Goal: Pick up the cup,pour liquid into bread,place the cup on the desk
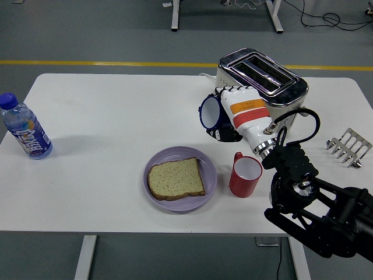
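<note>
Now gripping the blue cup (211, 112) in the right hand (236, 111), fingers wrapped round its body, mouth tipped sideways, above and right of the plate (210, 175). Bread (176, 178) resting on that plate. Risk: spilling short of the bread, or knocking the red mug (245, 175) right of the plate.

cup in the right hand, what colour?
Dark blue outside, white inside. The cup, held tilted by the right hand, shows in the head view.
</note>
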`<state>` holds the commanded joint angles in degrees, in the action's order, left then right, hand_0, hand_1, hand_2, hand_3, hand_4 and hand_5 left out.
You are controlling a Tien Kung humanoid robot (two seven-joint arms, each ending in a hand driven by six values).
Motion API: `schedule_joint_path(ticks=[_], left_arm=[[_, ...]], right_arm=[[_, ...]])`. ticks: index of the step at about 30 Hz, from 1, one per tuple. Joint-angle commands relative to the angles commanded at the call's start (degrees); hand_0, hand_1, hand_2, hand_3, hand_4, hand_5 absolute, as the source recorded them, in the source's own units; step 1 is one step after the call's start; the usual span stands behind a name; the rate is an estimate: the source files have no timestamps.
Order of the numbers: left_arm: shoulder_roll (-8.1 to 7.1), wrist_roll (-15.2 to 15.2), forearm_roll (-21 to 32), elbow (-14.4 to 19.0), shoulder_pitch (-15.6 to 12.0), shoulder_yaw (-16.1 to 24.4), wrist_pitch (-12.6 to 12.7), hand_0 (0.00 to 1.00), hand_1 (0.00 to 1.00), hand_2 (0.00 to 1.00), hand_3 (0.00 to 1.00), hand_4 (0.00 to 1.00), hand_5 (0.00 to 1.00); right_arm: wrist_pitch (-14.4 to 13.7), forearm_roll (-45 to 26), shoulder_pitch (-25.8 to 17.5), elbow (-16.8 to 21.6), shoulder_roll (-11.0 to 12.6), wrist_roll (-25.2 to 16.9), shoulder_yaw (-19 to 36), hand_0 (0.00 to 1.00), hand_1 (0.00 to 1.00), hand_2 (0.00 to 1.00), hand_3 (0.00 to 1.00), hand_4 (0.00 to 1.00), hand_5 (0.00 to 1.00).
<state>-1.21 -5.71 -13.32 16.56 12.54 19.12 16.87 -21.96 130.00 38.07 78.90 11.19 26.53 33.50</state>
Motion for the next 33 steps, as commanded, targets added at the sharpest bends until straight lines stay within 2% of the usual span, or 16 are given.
schedule_joint_path(ticks=[7,25,31,33], left_arm=[[0.06,-0.33,-0.88,0.0,-0.25,0.51,-0.01,0.683,0.688,0.695,0.545,0.255,0.998],[0.01,-0.42,-1.42,0.01,-0.61,0.75,-0.04,0.683,0.688,0.695,0.545,0.254,0.998],[0.0,-0.23,-0.81,0.02,-0.55,0.43,-0.03,0.683,0.688,0.695,0.545,0.254,0.998],[0.01,-0.17,-0.65,0.02,-0.51,0.35,-0.01,0.683,0.687,0.695,0.544,0.255,0.998]], right_arm=[[0.57,0.0,0.42,-0.66,0.3,0.49,-1.8,0.288,0.226,0.392,0.385,0.814,0.114],[-0.03,0.0,1.22,-1.37,0.62,1.23,-3.9,0.289,0.23,0.392,0.385,0.811,0.116],[-1.51,0.0,0.75,-0.7,0.72,0.22,-3.28,0.291,0.233,0.392,0.387,0.81,0.114],[-2.86,0.0,0.44,-0.04,0.77,-0.62,-2.48,0.29,0.234,0.393,0.389,0.807,0.112]])
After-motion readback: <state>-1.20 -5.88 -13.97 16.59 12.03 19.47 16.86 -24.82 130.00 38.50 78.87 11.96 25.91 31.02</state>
